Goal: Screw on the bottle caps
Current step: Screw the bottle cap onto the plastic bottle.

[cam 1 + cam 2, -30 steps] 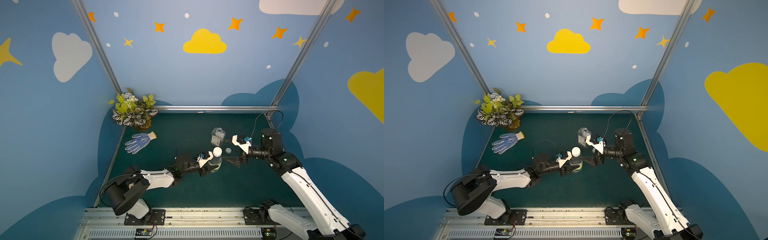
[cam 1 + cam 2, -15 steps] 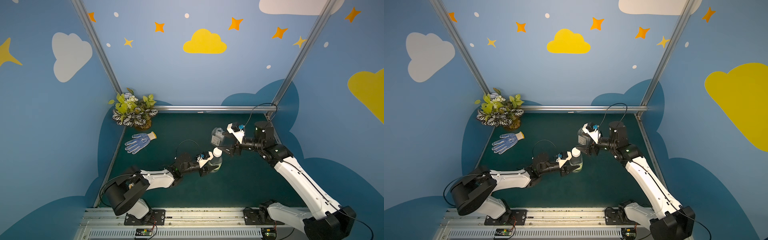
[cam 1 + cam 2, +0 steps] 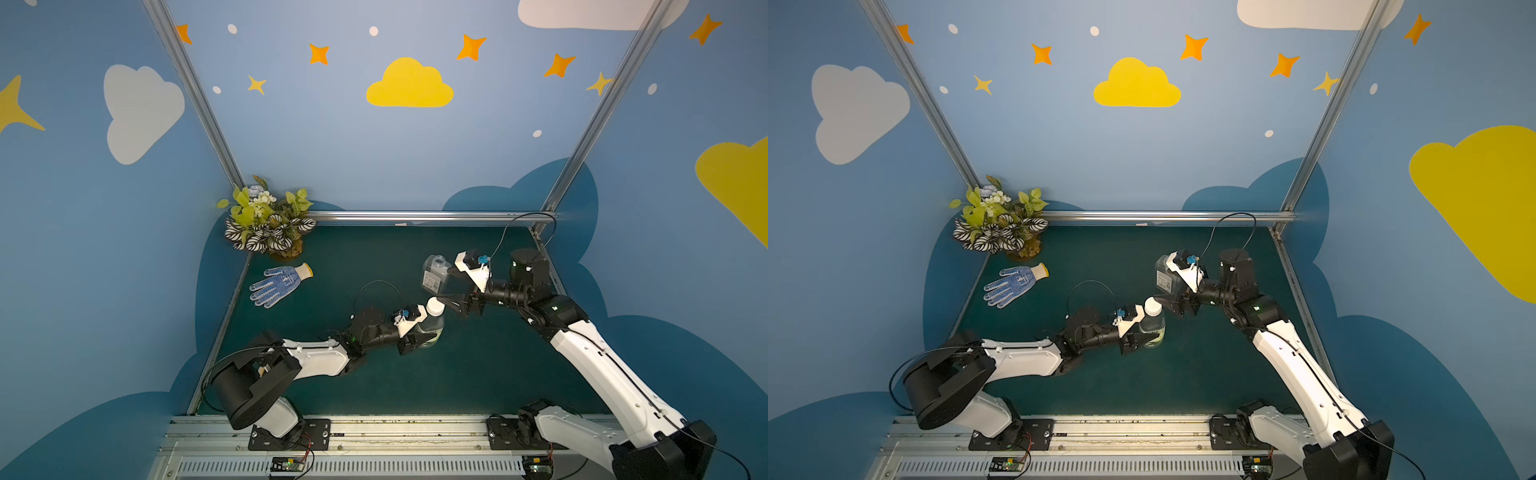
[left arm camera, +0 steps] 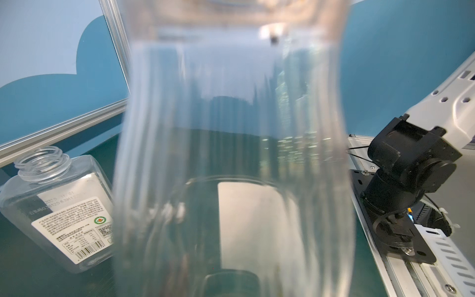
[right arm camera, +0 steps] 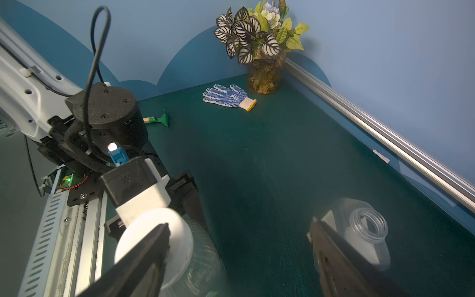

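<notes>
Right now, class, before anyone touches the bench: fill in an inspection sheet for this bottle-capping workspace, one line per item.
Surface: green mat, no spills seen.
Job's things: slim bottle standing, white cap on its neck; squat bottle standing uncapped; second cap nothing seen.
Clutter: dotted glove, small green tool, potted plant in the corner.
Hands: left hand shut on slim bottle; right hand open, one finger beside the cap.
Cables: black cable loop over right wrist, another over left, clear of bottles.
Surroundings: blue painted walls, aluminium rail.
</notes>
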Motion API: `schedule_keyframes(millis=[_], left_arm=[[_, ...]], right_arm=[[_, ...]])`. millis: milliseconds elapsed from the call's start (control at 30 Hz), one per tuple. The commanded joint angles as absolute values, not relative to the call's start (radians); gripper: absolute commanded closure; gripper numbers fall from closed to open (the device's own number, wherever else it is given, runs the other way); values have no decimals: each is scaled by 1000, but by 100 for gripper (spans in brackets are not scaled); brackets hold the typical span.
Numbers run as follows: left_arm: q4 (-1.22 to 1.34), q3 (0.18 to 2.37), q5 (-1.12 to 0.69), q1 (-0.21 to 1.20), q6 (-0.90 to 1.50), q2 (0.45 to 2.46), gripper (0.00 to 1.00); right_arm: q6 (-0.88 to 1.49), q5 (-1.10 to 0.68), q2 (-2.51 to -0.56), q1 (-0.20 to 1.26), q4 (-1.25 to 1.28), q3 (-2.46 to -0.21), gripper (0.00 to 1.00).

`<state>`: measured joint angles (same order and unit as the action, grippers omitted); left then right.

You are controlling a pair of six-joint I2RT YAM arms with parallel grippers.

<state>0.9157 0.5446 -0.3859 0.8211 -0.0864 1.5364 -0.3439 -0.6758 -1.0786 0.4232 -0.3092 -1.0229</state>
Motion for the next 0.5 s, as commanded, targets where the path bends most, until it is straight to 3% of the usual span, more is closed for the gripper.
schedule_keyframes(millis=[0,467], left_arm=[[969,548,-394,822,-94,1540,54],[830,551,-417,824,-130,1511,54]], right_arm=[[-339,-679,-1056,419,-317,-1034,10],[-651,-680,-984,467,-875,-1254,5]])
